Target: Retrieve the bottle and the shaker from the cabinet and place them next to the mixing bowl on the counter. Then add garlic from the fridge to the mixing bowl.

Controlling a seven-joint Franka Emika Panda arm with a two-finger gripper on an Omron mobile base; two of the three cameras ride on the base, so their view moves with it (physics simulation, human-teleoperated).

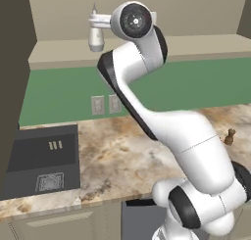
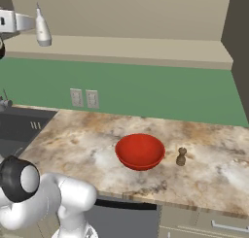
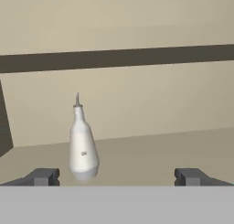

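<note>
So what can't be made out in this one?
- Left base view: the arm covers the claw and part of the bottle; the mixing bowl is behind the arm too.
- Right base view: the left edge cuts off the claw.
- Hand view: whether the fingertips touch the bottle.
- Shaker: too small for detail.

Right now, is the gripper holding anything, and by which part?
Nothing is held. The gripper has its jaws wide open, and the bottle stands upright on the cabinet shelf ahead of them, nearer one fingertip, untouched.
</note>
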